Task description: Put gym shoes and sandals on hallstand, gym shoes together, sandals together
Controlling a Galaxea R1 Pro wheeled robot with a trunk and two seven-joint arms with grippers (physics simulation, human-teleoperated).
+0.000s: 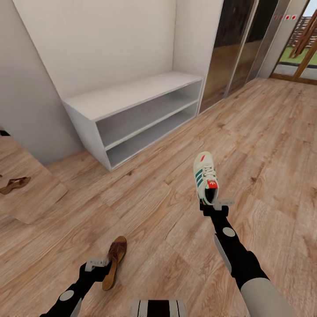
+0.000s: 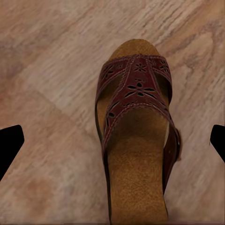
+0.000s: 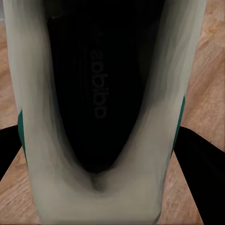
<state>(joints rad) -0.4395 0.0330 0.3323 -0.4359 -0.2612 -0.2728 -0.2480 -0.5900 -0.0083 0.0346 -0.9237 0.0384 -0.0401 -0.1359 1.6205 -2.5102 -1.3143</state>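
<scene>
Right gripper (image 1: 215, 203) clamps gym shoe (image 1: 205, 176) heel; left gripper (image 1: 107, 264) open over sandal (image 1: 115, 260); open wood-plank floor (image 1: 167, 211) ahead to white two-shelf bench (image 1: 132, 116).

Right arm stretched forward, gripper (image 1: 215, 203) clamped on heel of gym shoe (image 1: 205, 175). Left arm low and bent, gripper (image 1: 104, 265) over sandal (image 1: 115, 260), fingers (image 2: 10, 145) spread wide.

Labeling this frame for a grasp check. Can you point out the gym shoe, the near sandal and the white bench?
gym shoe (image 1: 205, 178): head view, laced upper.
near sandal (image 1: 116, 254): head view, dark strap.
white bench (image 1: 127, 94): head view, bare top surface.
</scene>
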